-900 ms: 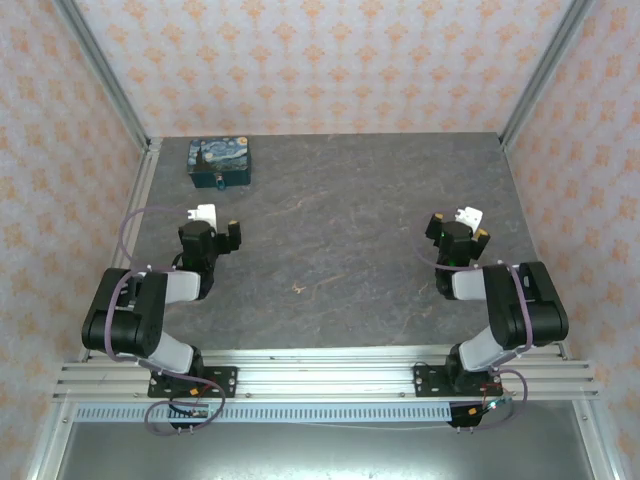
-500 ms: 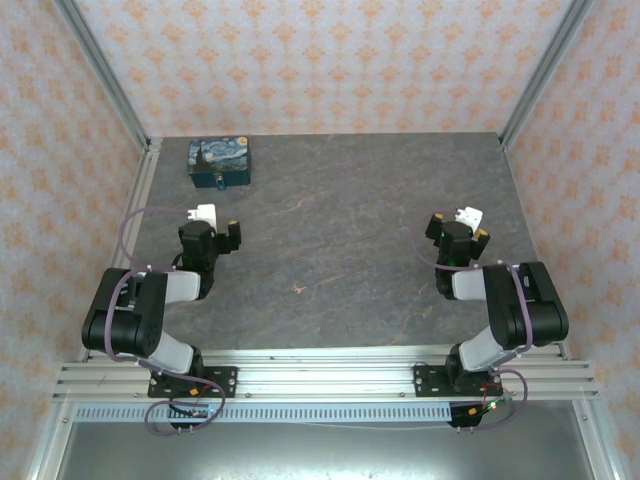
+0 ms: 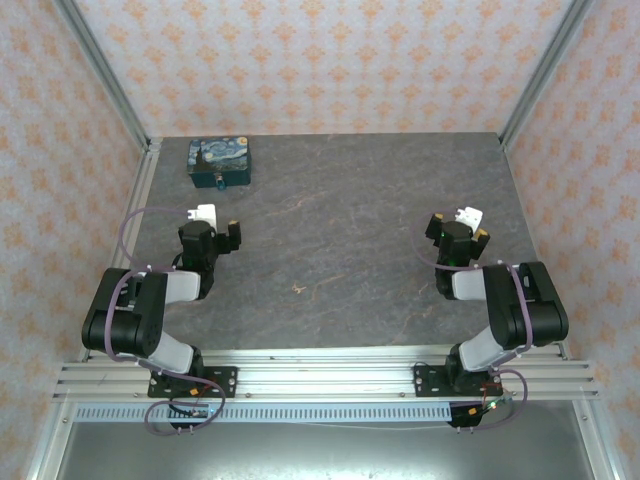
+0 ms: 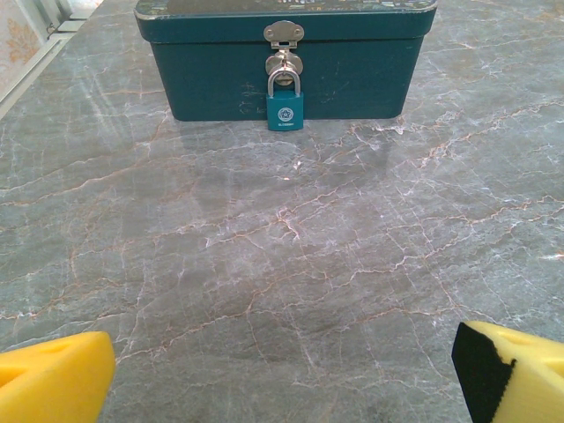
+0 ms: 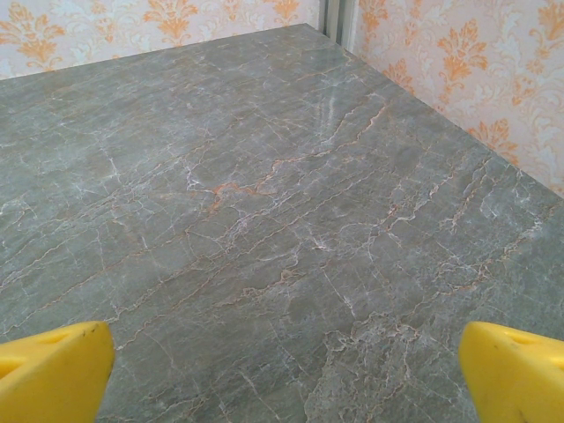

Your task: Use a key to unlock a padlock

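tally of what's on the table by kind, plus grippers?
padlock: 1
key: 1
tin box: 1
grippers: 2 (left gripper, right gripper, both open)
total: 5

The tin box (image 3: 221, 163) sits in the far left corner of the counter (image 3: 380, 190). The padlock (image 4: 285, 107) hangs from the hasp (image 4: 284, 35) on the middle of the box's near face. The left hand (image 3: 213, 228) is in front of the box, apart from it, with the padlock straight ahead. The key (image 3: 297, 289) lies near the counter's middle, between the two arms. The right hand (image 3: 457, 228) is over the right side, well apart from the key.
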You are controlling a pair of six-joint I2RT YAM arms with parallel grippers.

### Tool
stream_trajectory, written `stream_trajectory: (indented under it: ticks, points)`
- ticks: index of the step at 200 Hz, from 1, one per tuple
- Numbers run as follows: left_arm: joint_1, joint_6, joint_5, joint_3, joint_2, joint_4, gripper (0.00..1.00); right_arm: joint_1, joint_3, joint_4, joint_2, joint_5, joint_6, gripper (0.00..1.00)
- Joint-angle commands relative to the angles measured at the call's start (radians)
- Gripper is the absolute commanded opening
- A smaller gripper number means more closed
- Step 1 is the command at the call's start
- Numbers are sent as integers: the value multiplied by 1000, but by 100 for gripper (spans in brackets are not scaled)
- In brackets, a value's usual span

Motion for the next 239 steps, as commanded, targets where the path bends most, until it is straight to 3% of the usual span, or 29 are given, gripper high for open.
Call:
stream_trajectory:
  ticks: [1, 58, 98, 127, 146, 165, 185, 203, 239]
  points:
    - [-6, 15, -27, 20, -4, 19, 100, -1, 5, -1, -12, -3, 12, 100]
    - [-5, 12, -36, 44, -23, -33, 100, -1, 8, -4, -12, -5, 13, 100]
    - [18, -64, -100, 347, -134, -552, 100, -1, 44, -95, -42, -25, 6, 100]
    - [58, -113, -79, 741, -6, -979, 100, 0, 52, -100, -56, -40, -13, 100]
    - [94, -152, -50, 1029, 157, -1234, 100, 7, 199, -444, -132, -27, 21, 100]
    - [135, -194, 17, 1244, 307, -1368, 100, 6, 370, -715, -132, -29, 132, 100]
    - [166, -231, 57, 1410, 447, -1428, 100, 9, 507, -888, -95, -117, 280, 98]
    - [196, -259, 95, 1551, 558, -1475, 100, 28, 634, -1022, -27, -191, 397, 91]
    - [243, -280, 158, 1821, 759, -1571, 100, 122, 894, -1217, 153, -220, 444, 88]
